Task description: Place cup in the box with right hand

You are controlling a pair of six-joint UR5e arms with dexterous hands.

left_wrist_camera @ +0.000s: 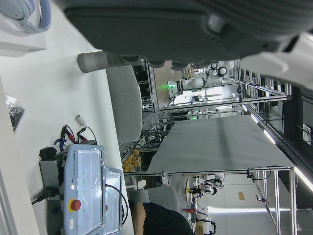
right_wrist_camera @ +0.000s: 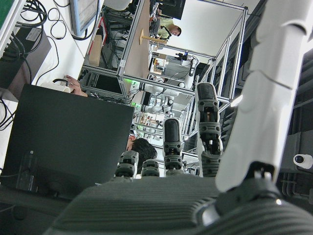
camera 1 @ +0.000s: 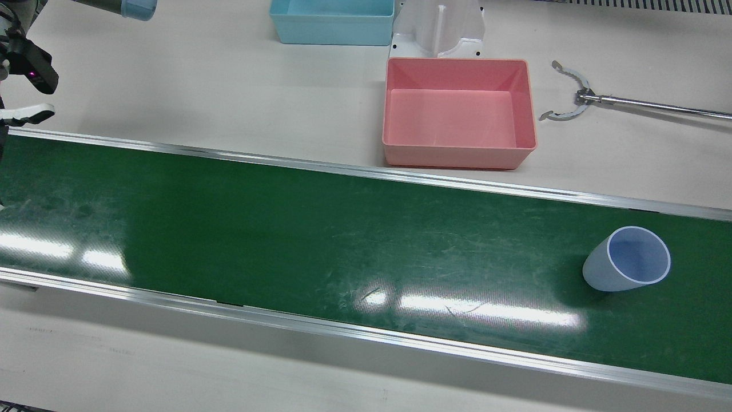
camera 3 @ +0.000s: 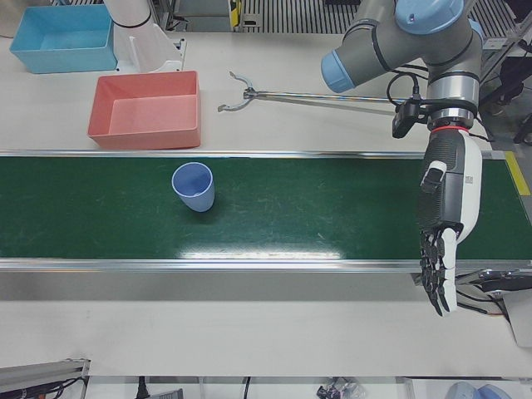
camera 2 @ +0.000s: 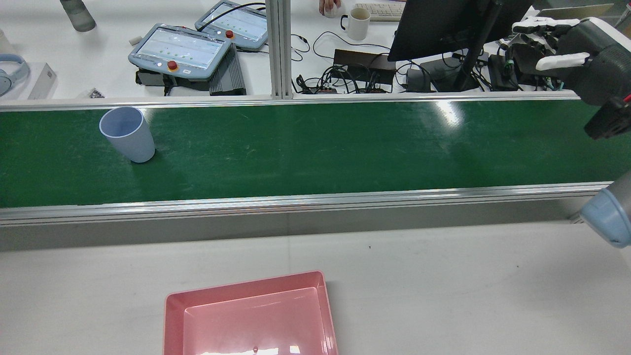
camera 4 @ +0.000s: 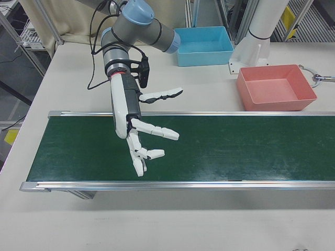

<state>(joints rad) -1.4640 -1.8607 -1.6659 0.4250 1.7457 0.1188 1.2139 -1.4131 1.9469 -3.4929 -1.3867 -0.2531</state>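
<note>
My right robot hand [camera 4: 138, 137] hangs over the green conveyor belt [camera 4: 209, 149] with its fingers [camera 4: 157, 130] spread wide and the thumb splayed toward the desk [camera 4: 78, 78]; it holds nothing. In the rear view the same robot hand [camera 2: 557, 39] sits at about 2 o'clock, palm forward, well apart from everything I am meant to handle.

The cup [camera 1: 628, 267], pale blue and empty, stands upright on the belt with its mouth up. In the front view it is at about 4 o'clock, near the middle of the belt's length; in the rear view the cup [camera 2: 128, 134] is at about 10 o'clock, close to the belt's far rail. It is well away from my right robot hand.

The pink box [camera 1: 457, 111] rests empty on the desk just beyond the belt's rail, at about 1 o'clock from the middle of the front view. A blue box [camera 1: 331, 23] lies past it at roughly 11 o'clock, beside a white pedestal [camera 1: 437, 28]. A long reaching tool [camera 1: 572, 97] with an open claw lies on the desk at about 3 o'clock from the pink box, not touching it.

My left robot hand [camera 3: 445, 224] hangs fingers-down over the belt's end in the left-front view, fingers straight, loosely apart and empty, well apart from the cup [camera 3: 194, 186].
</note>
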